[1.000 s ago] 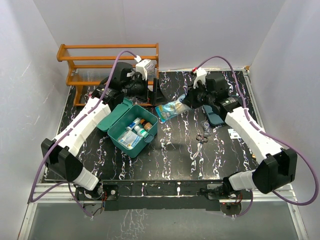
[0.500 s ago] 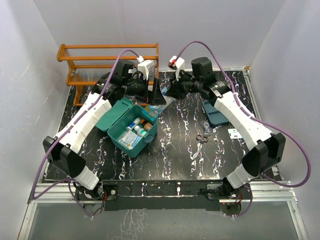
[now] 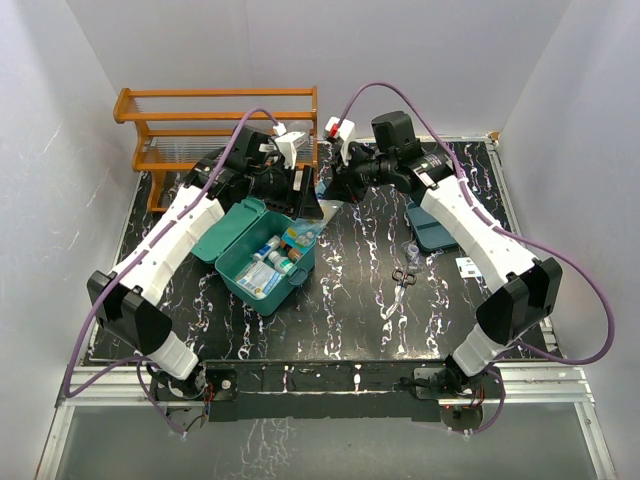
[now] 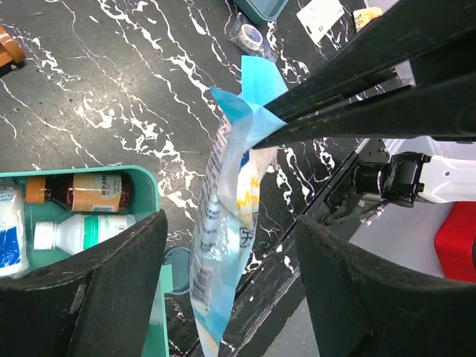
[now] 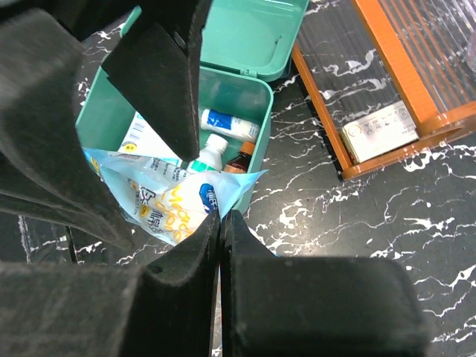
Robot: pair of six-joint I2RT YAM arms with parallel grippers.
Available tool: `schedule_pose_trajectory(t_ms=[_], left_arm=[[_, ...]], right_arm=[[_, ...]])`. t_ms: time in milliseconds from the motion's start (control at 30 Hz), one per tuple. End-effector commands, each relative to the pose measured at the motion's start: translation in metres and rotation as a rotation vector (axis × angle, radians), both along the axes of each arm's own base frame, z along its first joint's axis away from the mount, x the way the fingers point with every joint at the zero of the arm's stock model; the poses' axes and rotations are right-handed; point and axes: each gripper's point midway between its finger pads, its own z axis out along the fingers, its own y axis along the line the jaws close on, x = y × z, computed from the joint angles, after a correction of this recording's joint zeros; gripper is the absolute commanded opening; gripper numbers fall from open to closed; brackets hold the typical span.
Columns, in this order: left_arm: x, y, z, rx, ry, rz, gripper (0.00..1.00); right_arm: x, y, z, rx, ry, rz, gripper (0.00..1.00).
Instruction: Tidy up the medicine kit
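- Top view: the medicine kit [image 3: 232, 228] sits open left of the table's centre, lid thrown back toward 10 o'clock. Both arms meet just beyond its far right corner.
- The left gripper [image 3: 303, 200] and right gripper [image 3: 335, 190] are nearly touching, and the kit lies at about 7 o'clock from the pair. The left one is slightly nearer the box.
- A pale packet [image 3: 300, 234] shows at that corner. From here I cannot tell who holds it.
- Left wrist view: the left gripper's fingers [image 4: 97, 297] stand wide apart, with the packet [image 4: 223, 223] hanging free between them and touching neither.
- The packet's long axis runs 12 to 6 o'clock. Its top corner is pinched by the right gripper's fingers [image 4: 349, 82], which come in from 2 o'clock.
- The kit's rim [image 4: 141, 178] lies at 8 o'clock, with a brown bottle [image 4: 82, 193] and a white bottle [image 4: 82, 232] inside.
- Right wrist view: the right gripper [image 5: 221, 216] is clamped narrow on the packet's corner [image 5: 171, 204]. The open box is directly beneath, its lid [image 5: 253, 44] toward 12 o'clock.
- This view also shows the packet overhanging the box's edge rather than its middle.
- The wooden rack [image 5: 416, 74] sits at 2 o'clock.
- Judgement: the packet can be passed over here, as the left gripper is already closing around it.
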Motion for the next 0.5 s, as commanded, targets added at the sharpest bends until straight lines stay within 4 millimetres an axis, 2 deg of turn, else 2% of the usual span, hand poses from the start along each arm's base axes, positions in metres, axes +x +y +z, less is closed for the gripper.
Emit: schedule_pose_trajectory(t_ms=[0,100,233,333,400,467], left_arm=[[-0.006,0.003,-0.001,-0.012,0.016,0.017,0.65],[-0.01,0.006,-0.004,-0.009,0.014,0.015,0.54],[-0.013,0.012,-0.005,0.0,-0.002,0.037,0.32],[-0.015,0.018,-0.002,-0.007,-0.03,0.068,0.21],[-0.015,0.023,0.0,-0.011,-0.055,0.099,0.18],[-0.013,0.029,-0.002,-0.008,-0.068,0.147,0.15]], right_arm=[[-0.002,0.013,0.031,0.075,-0.061,0.069,0.0],[-0.002,0.019,0.034,0.104,-0.046,0.085,0.0],[-0.001,0.026,0.035,0.145,0.006,0.079,0.01],[0.005,0.027,0.03,0.164,0.052,0.02,0.19],[0.011,0.026,0.027,0.18,0.078,-0.044,0.42],[0.016,0.024,0.029,0.218,0.089,-0.112,0.56]])
